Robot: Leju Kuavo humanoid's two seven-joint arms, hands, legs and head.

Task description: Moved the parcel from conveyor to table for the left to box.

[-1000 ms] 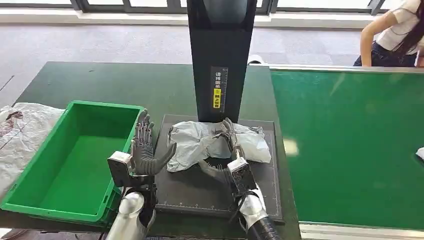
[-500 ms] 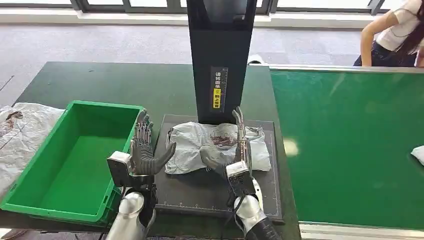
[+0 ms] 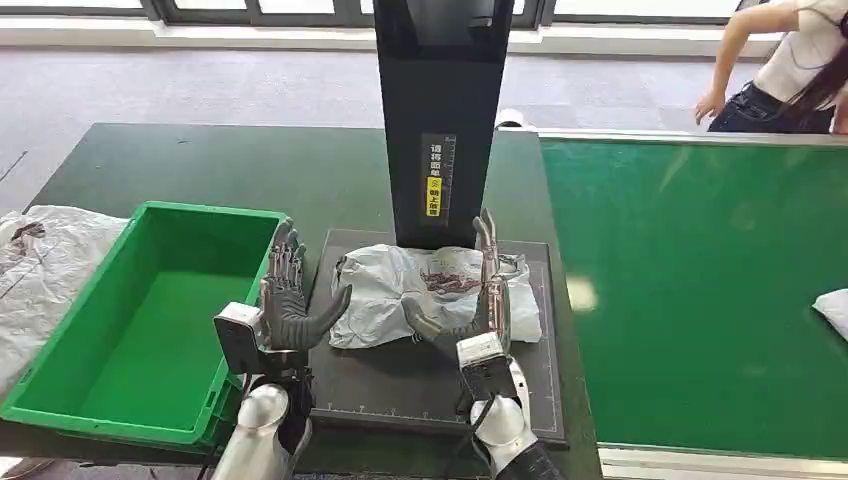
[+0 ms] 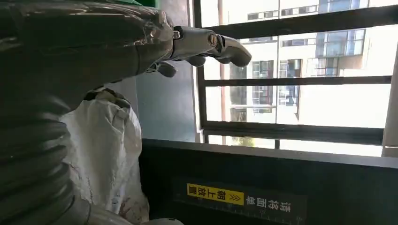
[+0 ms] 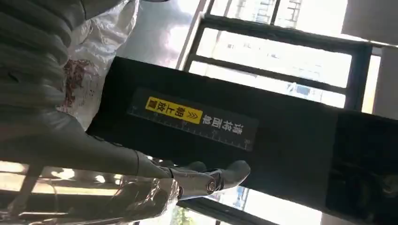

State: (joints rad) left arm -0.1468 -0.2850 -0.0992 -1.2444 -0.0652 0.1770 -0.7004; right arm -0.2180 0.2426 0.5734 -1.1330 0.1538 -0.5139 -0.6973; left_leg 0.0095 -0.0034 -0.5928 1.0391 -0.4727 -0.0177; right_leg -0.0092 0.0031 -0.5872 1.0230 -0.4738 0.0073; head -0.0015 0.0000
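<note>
A crumpled white plastic parcel (image 3: 400,290) with a dark red print lies on the black mat (image 3: 400,385) in front of the black post (image 3: 440,110). My right hand (image 3: 480,290) stands over the parcel's right part, fingers straight and spread, holding nothing. My left hand (image 3: 290,300) is raised at the parcel's left edge, between it and the green box (image 3: 150,300), fingers apart, thumb toward the parcel. The left wrist view has the parcel (image 4: 105,150) close beside my left hand (image 4: 117,47). The right wrist view has the parcel (image 5: 94,56) behind my right hand (image 5: 141,168).
The green box is empty. White printed bags (image 3: 40,270) lie left of it. The green conveyor (image 3: 700,290) runs on the right with a white parcel (image 3: 832,308) at its right edge. A person (image 3: 790,60) leans in at the far right.
My right hand let go of the parcel, straightened its fingers and lifted a little. The parcel settled flat on the mat. The parcel on the conveyor drifted inward. My left hand stayed put.
</note>
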